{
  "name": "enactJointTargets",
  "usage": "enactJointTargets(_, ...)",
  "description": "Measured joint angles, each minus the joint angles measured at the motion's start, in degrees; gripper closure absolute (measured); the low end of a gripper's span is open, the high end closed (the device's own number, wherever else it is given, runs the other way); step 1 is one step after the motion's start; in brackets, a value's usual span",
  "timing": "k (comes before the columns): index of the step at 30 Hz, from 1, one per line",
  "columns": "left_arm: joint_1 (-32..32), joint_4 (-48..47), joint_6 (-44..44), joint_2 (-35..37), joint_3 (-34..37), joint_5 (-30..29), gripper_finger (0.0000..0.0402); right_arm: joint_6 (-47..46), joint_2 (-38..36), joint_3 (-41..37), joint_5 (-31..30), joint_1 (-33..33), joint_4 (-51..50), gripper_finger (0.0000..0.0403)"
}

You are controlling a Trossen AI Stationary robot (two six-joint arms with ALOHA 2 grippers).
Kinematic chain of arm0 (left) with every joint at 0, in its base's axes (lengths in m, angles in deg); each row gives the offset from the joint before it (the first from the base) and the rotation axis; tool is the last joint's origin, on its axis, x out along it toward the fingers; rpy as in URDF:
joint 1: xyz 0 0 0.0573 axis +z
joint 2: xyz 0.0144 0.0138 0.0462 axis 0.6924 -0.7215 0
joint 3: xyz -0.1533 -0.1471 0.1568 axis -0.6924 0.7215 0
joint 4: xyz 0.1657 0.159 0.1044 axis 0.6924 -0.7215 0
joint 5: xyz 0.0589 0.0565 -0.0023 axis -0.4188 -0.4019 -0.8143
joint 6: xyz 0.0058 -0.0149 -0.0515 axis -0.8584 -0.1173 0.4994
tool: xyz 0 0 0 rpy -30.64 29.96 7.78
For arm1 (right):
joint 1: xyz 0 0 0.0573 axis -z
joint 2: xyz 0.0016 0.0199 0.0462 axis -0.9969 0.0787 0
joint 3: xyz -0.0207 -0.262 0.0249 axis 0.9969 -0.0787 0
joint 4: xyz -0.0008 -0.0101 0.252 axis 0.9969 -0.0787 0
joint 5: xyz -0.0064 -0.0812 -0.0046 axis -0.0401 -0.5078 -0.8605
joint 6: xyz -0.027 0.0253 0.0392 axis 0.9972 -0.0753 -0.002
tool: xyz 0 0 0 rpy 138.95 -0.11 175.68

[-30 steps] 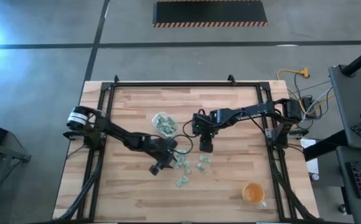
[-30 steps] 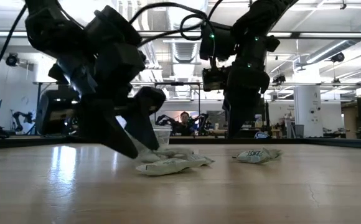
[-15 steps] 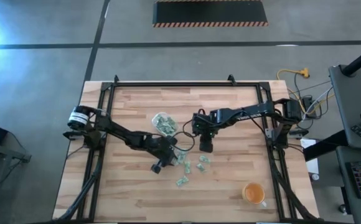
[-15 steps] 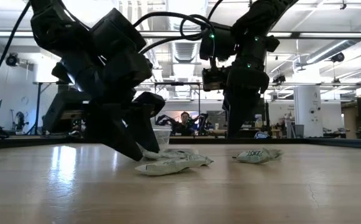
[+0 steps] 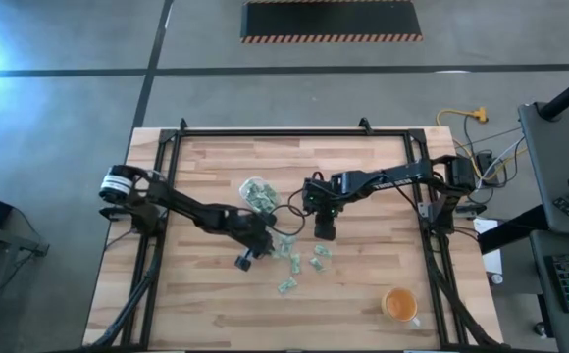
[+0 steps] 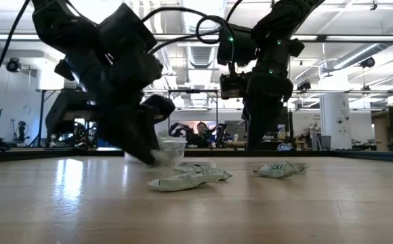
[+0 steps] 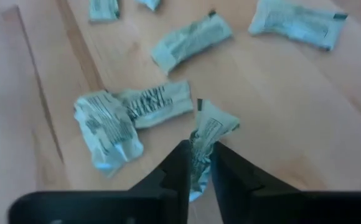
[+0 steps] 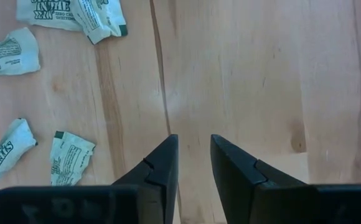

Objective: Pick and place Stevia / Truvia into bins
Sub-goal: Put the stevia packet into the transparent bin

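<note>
– Closed, that's what: the left gripper (image 7: 197, 163) had its tips down among the Stevia packets (image 5: 294, 263) a second ago, jaws spread; now they've drawn together.

– With anything in it?

– Yes, one packet (image 7: 205, 137) pinched between nearly closed fingers (crumpled). Next, I'd judge, the clear tub (image 5: 258, 193), just beside the pile.

– And the right gripper (image 8: 193, 163)?

– Narrowly parted over bare wood, holding nothing.

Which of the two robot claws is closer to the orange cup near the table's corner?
The right gripper. It hangs above the table's middle, up and left of the orange cup in the overhead view. The left gripper is farther left.
</note>
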Motion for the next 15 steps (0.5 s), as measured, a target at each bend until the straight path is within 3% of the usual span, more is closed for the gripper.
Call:
enactJointTargets(4,0.0,-1.4,-0.1,2.5,0.2,-0.6,0.0392,0.2,0.0,0.0,0.0,0.0,0.7,0.0321)
enactJointTargets(6,0.0,-2.8,-0.1,4.2,0.2,-3.6,0.0399,0.8,0.0,0.0,0.0,0.0,1.2,0.0323)
enactJointTargets(15,0.3,-4.0,-1.6,12.8,1.2,-28.3,0.0396,1.5,0.0,-0.1,0.0,0.0,2.6,0.0326)
